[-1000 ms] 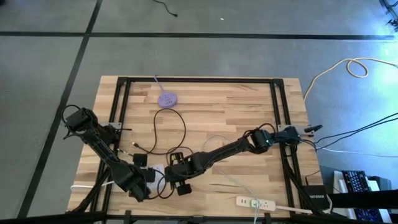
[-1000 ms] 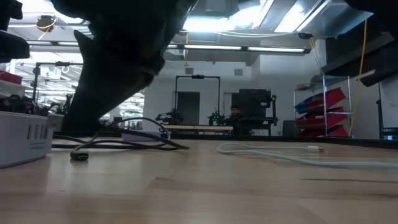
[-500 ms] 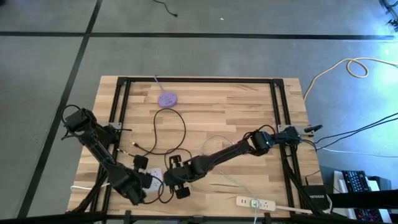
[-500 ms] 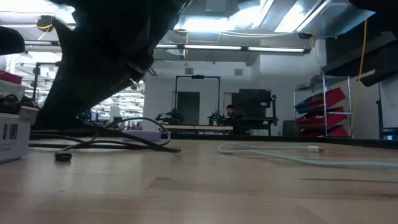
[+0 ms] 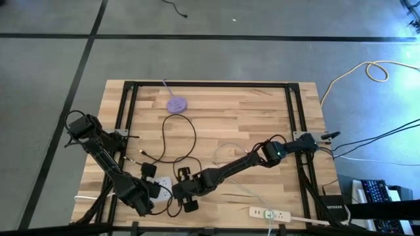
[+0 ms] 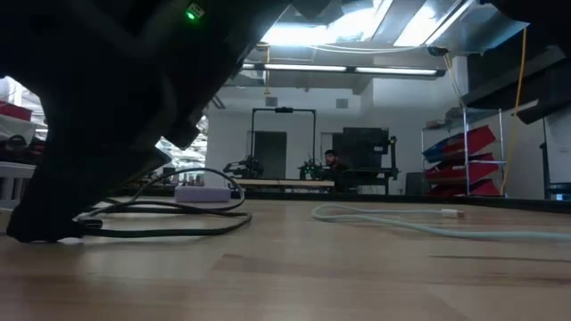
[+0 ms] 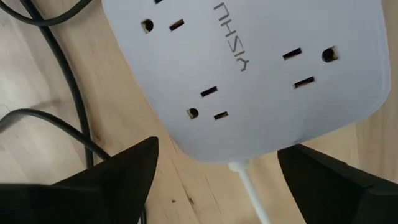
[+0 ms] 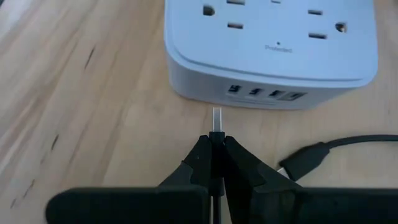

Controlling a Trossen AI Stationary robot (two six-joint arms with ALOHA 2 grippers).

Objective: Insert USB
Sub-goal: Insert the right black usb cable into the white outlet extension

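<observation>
Right gripper [image 8: 212,144] has advanced toward the power strip [image 8: 271,46]. It pinches one USB plug [image 8: 216,122]; three USB ports [image 8: 264,93] face it. Left gripper [image 7: 214,171] is splayed beside the strip.

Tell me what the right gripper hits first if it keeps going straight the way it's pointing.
The right gripper, shut on a USB plug, points at the white power strip. Going straight, the plug's tip would likely meet the strip's side face with the USB ports first, possibly just beside the nearest port.

Grey concrete floor [image 5: 216,59] with dark tape lines around the wooden desk [image 5: 223,108]. Behind it, bright ceiling lights [image 6: 312,36], red bins [image 6: 464,160] on shelving, maybe a person [image 6: 335,162] seated far off.
</observation>
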